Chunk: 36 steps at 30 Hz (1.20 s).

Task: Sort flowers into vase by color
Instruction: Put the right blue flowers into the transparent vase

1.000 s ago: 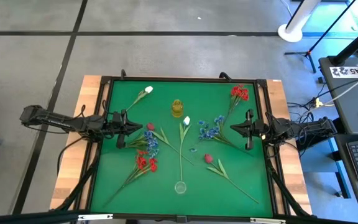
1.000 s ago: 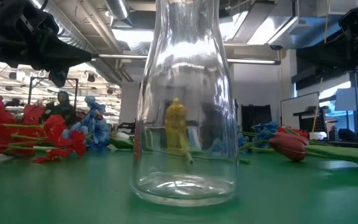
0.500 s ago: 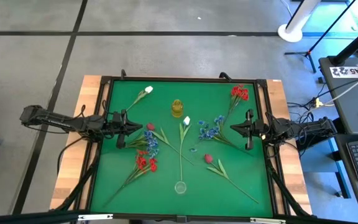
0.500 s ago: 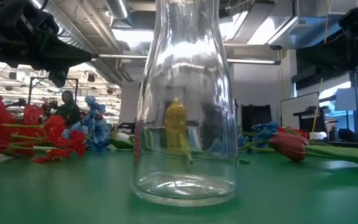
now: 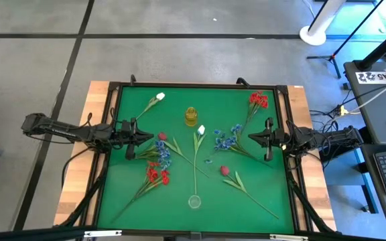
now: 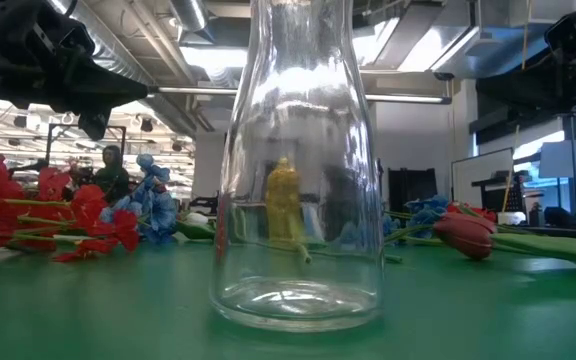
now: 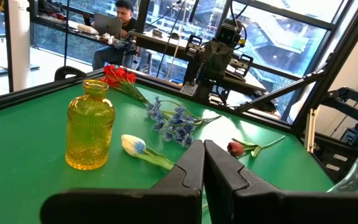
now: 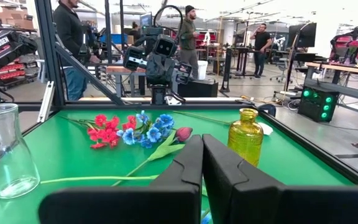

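Note:
Several green-stemmed flowers lie flat on the green mat. Red clusters (image 5: pixel 258 100) (image 5: pixel 157 175), blue clusters (image 5: pixel 228 140) (image 5: pixel 163 155), white buds (image 5: pixel 159 97) (image 5: pixel 201 130) and dark rosebuds (image 5: pixel 162 136) (image 5: pixel 224 171) are scattered around it. A yellow glass vase (image 5: pixel 191 116) stands toward the far side, a clear glass vase (image 5: pixel 194 201) near the near edge. My left gripper (image 5: pixel 139 136) hovers shut at the mat's left side, beside the rosebud. My right gripper (image 5: pixel 250 137) hovers shut at the right side, beside a blue cluster. In the wrist views the left gripper (image 7: pixel 203 144) and right gripper (image 8: pixel 202 138) have fingers closed together.
A dark raised frame (image 5: pixel 200 86) borders the mat. The clear vase (image 6: pixel 298 170) fills the middle of the low view, with the yellow vase (image 6: pixel 283 200) behind it. People stand and sit in the room beyond the table. Bare mat lies at the near left and near right corners.

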### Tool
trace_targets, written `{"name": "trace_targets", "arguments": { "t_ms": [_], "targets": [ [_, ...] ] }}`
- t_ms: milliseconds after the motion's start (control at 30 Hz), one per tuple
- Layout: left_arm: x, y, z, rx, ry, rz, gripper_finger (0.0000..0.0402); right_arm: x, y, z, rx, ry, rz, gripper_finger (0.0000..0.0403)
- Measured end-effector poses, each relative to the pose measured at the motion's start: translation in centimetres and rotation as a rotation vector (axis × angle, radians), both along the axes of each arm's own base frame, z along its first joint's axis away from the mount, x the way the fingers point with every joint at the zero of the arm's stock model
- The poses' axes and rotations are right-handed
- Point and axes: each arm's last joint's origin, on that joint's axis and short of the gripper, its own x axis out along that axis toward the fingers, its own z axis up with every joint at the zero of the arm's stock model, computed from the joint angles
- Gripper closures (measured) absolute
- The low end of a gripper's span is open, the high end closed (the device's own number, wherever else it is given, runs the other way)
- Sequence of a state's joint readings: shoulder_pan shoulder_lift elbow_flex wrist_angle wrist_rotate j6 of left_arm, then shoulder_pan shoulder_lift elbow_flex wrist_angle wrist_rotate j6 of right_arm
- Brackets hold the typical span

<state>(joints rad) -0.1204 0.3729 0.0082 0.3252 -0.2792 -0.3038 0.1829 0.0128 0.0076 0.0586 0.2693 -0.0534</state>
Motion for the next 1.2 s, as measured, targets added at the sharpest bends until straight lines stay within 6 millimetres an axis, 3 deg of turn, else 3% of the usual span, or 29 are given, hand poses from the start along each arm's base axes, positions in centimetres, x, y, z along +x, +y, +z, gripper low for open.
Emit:
{"name": "trace_targets", "arguments": {
  "t_ms": [1000,1200],
  "targets": [
    [0.0,0.0,0.0,0.000,0.000,0.000,0.0401,0.0,0.0,0.0,0.021,-0.004,-0.001,0.0391],
    [0.0,0.0,0.0,0.000,-0.001,0.000,0.0401,-0.2,-0.4,1.1,0.024,-0.016,-0.118,0.0391]
  ]
}}
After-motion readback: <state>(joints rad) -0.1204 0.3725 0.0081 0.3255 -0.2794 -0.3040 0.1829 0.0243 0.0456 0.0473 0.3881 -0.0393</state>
